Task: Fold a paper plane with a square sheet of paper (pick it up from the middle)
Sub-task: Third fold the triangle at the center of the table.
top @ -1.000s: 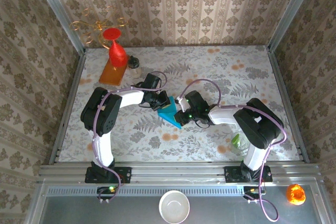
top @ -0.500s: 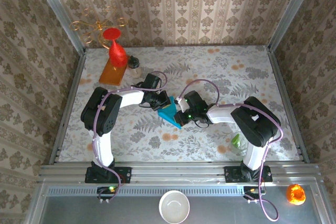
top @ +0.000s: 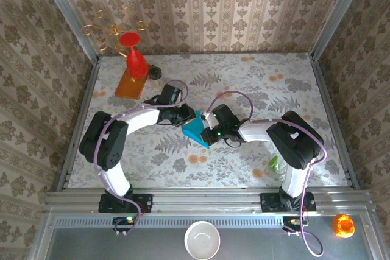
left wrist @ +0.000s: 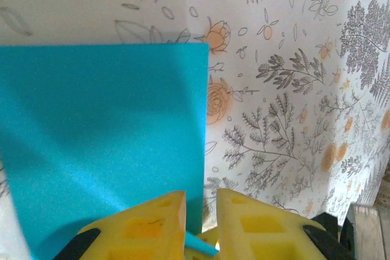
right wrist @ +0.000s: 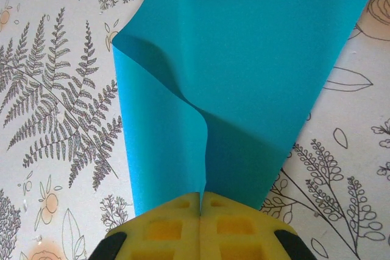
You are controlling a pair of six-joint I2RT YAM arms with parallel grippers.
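1. Both arms reach in from the near edge with bent elbows and meet at the middle of the surface (top: 262, 83). The left hand (top: 184, 115) comes in from the left and the right hand (top: 208, 131) from the right.
2. The left hand's yellow fingers (left wrist: 152, 223) stand a narrow gap apart. A thin sliver of the sheet of paper (top: 195, 129) shows in that gap, unpinched.
3. The right hand is closed tight on the sheet's near edge, and a soft ridge rises from the pinch.
4. The sheet is thin, matte and teal-blue with straight edges. It lies between the two hands at the surface's centre, partly bowed up.
5. The surface is a floral-printed cloth.
6. A red vase (top: 135, 58) on an orange board (top: 128, 86) stands at the far left, well apart. Open surface stretches far and to the right, bounded by patterned walls.
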